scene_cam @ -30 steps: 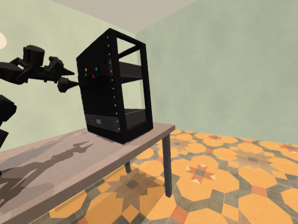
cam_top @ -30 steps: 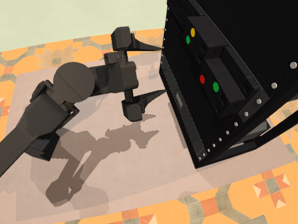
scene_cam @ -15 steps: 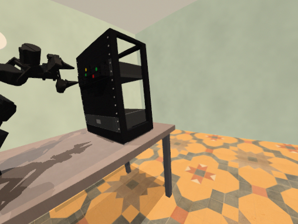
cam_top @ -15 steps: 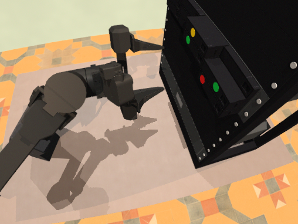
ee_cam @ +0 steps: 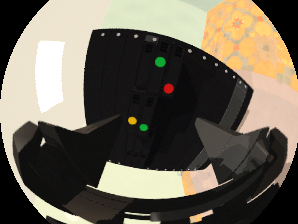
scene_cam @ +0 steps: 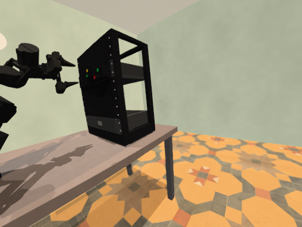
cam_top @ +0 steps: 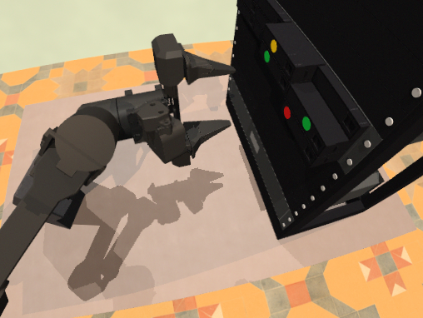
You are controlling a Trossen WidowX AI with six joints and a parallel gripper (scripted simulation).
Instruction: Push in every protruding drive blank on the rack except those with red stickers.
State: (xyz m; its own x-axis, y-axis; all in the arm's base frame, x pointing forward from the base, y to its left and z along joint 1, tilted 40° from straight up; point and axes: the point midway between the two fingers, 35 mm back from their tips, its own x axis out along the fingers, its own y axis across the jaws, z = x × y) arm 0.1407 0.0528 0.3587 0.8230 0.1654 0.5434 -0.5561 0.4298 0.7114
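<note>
Gripper (cam_top: 230, 96) left of centre, jaws wide apart and empty, aimed at rack (cam_top: 254, 175) front, probably for pushing blanks (cam_top: 316, 125).

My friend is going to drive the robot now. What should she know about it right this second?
Gripper: wide open, holding nothing, fingertips close to the rack's front edge.
Rack: upright on the table, near its corner.
Blanks: four stickers mark them, yellow, green, red, green. The blocks by them stick out in the top view.
Done: no push visible yet.
Left: push in the sticking-out ones, skip the red, back away.
</note>
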